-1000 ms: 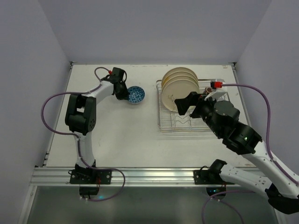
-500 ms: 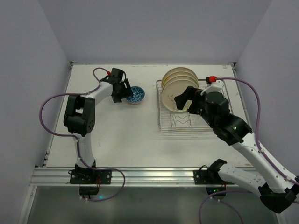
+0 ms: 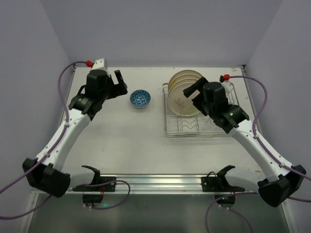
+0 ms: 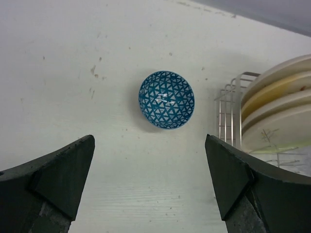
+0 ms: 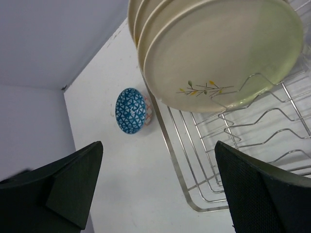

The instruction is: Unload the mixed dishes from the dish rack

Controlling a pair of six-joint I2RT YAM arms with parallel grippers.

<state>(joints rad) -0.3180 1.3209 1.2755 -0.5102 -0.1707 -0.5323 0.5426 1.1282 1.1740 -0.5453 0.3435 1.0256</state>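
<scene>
Left gripper (image 3: 120, 83) stands spread wide and empty. The small blue-patterned bowl (image 3: 140, 98) sits upright on the table (image 3: 121, 136) just beside it, touching neither finger. Right gripper (image 3: 195, 90), likewise spread and empty, hangs over the cream plates (image 3: 183, 90) standing on edge in the dish rack (image 3: 194, 130). The right wrist view resolves the front plate's yellow-green sprig mark (image 5: 204, 89); the top view shows only a dark fleck.

The left gripper (image 3: 121, 83) has let go of the blue-patterned bowl (image 3: 140, 98) and drawn back to its 10 o'clock, jaws now wide and arm lifted. The right gripper (image 3: 192, 91) has shifted toward 12 o'clock, over the plates (image 3: 179, 102).
</scene>
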